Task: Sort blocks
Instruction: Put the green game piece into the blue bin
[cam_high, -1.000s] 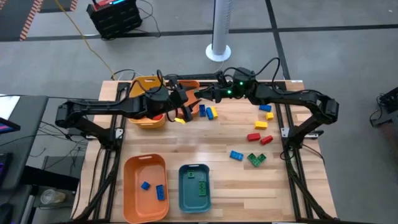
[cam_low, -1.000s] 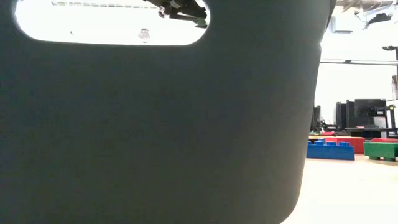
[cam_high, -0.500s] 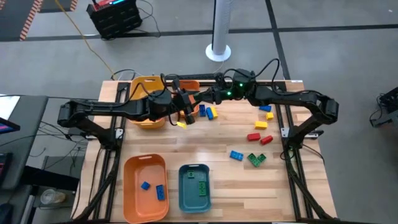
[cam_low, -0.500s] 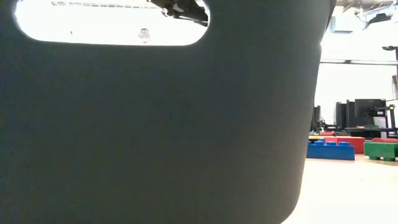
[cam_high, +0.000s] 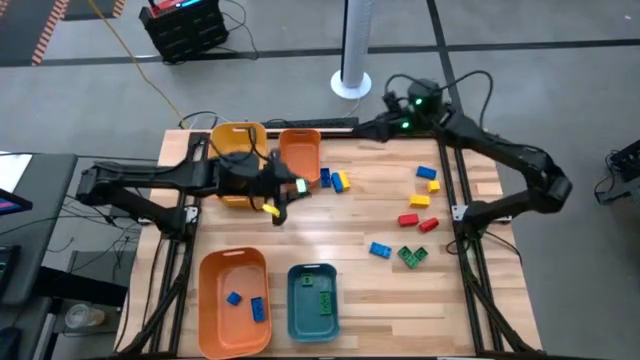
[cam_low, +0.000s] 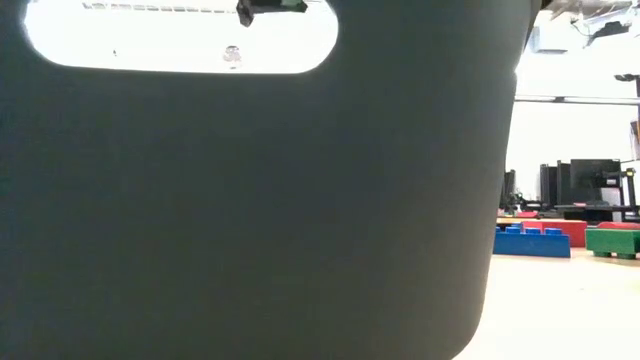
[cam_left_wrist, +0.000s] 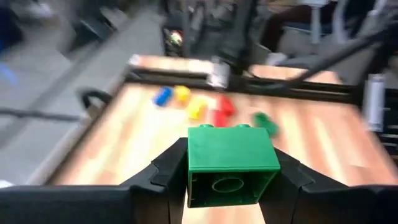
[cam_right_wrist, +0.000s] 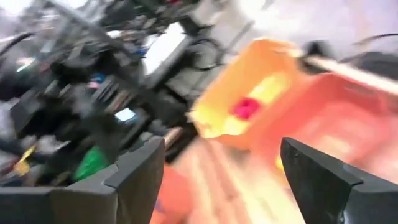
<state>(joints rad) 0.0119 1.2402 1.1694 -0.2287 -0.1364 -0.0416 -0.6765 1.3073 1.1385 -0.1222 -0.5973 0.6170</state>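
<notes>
My left gripper (cam_high: 292, 187) hangs above the table beside the far orange bin (cam_high: 300, 156), shut on a green block (cam_left_wrist: 231, 163). In the low view that block (cam_low: 288, 5) shows through a bin handle slot. My right gripper (cam_high: 360, 129) stands open over the table's far edge, right of the bins, with nothing between its fingers (cam_right_wrist: 221, 168). Loose blocks lie on the table: a blue and yellow pair (cam_high: 334, 180), another such pair (cam_high: 428, 178), a yellow one (cam_high: 419, 200), two red (cam_high: 417, 222), two blue (cam_high: 380, 250) and a green (cam_high: 412, 256). My left gripper pinches the green block between its two fingers (cam_left_wrist: 168, 167), one on each of two opposite sides (cam_left_wrist: 194, 168). The fingers reach in about level from the table's left. The block is lifted clear of the table, its hollow underside (cam_left_wrist: 227, 185) turned toward the wrist.
A yellow bin (cam_high: 237, 148) holding a red block (cam_right_wrist: 245, 107) stands at the far left beside the orange one. Near the front edge are an orange bin (cam_high: 232, 270) with blue blocks and a teal bin (cam_high: 300, 318) with two green blocks. A dark bin wall (cam_low: 250, 220) fills most of the low view.
The two grippers stood tip to tip by the far bins. My right gripper has drawn back toward the table's far right edge. My left gripper has come a little toward the near and left edges, carrying the green block clear of the table.
</notes>
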